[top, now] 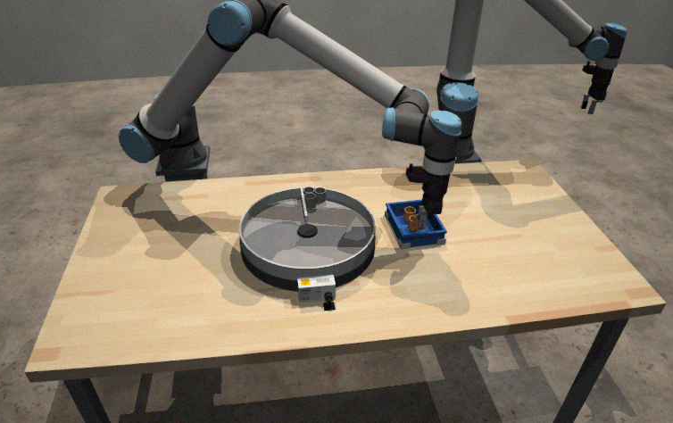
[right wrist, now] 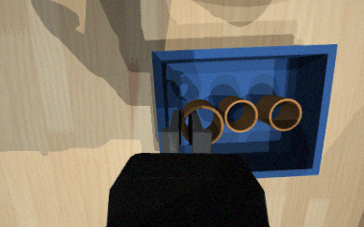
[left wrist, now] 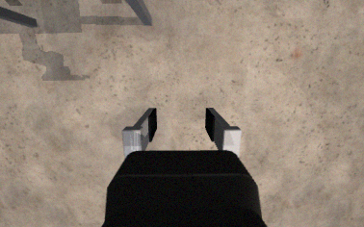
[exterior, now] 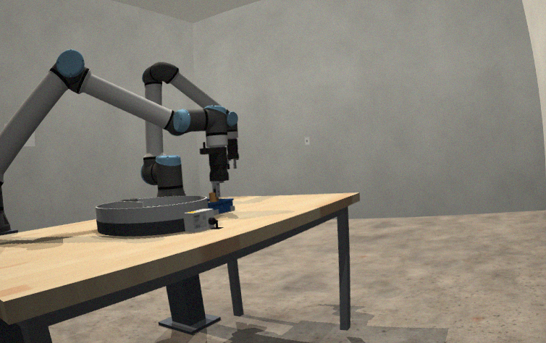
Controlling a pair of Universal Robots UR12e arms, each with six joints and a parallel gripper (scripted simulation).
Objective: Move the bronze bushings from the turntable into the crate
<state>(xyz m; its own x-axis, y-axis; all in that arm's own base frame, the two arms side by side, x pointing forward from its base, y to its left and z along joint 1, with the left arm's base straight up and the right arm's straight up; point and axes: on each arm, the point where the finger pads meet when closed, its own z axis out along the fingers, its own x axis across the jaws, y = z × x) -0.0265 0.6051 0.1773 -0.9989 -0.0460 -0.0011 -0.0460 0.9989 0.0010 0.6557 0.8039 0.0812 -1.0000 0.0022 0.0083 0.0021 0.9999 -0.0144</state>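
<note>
You have the turntable (top: 307, 272) (exterior: 138, 215) carrying the steel bushings (top: 310, 199) at twelve o'clock; the crate (top: 424, 240) (exterior: 222, 206) at three; the right gripper (top: 421, 226) (exterior: 216, 193) (right wrist: 184, 120) pinching one bronze bushing (top: 412, 227) (exterior: 213, 197) (right wrist: 199, 107) in it; the left gripper (top: 588, 107) (exterior: 232, 165) (left wrist: 181, 117) released, at two.

The crate (top: 401, 239) (exterior: 223, 207) (right wrist: 326, 111) is blue, darker inside where shade falls; the bronze bushings (top: 409, 213) (exterior: 213, 197) (right wrist: 241, 115) are orange-brown with brighter orange rims; the steel bushings (top: 310, 200) are dark grey. The turntable (top: 270, 268) (exterior: 138, 217) has a grey wall over a black base; its hub (top: 307, 230) is black; the box (top: 316, 288) (exterior: 198, 220) is white with a yellow label and dark printed marks. The desk (top: 170, 326) (exterior: 95, 264) is pale tan wood, streaked with darker, reddish-brown strips; the floor (top: 23, 157) (exterior: 437, 264) (left wrist: 183, 58) is mottled brown-grey; the arm joints have light-blue caps (top: 229, 25) (exterior: 70, 63).
</note>
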